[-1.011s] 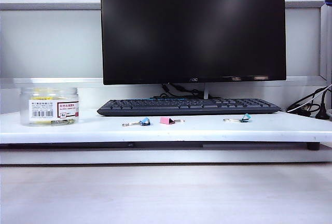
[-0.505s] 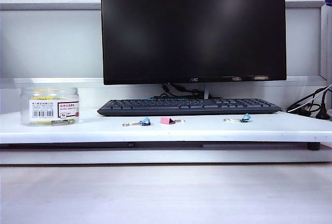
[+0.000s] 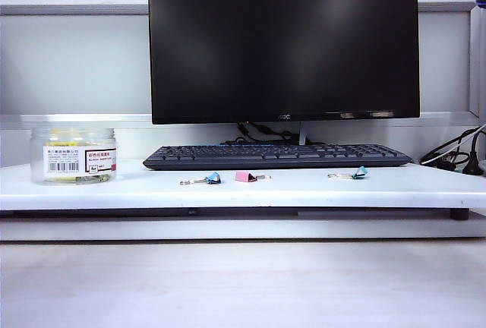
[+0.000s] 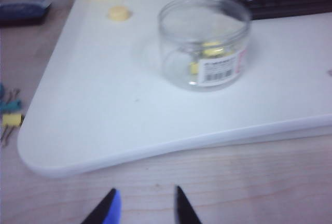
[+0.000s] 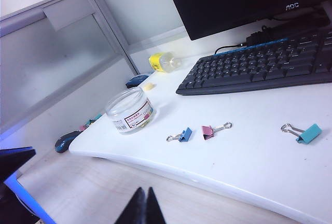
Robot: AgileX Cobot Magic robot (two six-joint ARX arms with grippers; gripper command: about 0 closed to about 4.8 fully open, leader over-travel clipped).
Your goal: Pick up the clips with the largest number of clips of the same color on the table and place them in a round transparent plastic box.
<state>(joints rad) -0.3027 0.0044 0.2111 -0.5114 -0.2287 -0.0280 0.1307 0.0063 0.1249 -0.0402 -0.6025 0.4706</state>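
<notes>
Nearest to the robot, neither arm appeared in the exterior view; only the wrist views showed them. The left gripper stood over the wooden table in front of the white board, its two fingers parted by a moderate gap and holding nothing. The right gripper hung further right over the same wood, its tips pressed together, also empty.

In the middle of the board lay a blue binder clip, a pink binder clip and a teal binder clip, left alone, I judge, because they are the fewer colours.

At the board's left sat the round transparent plastic box, with the yellow clips already inside. The left wrist view looked down into the open mouth and showed them clearly; from the exterior view only a yellow tint appeared. Behind were a keyboard and a monitor.
</notes>
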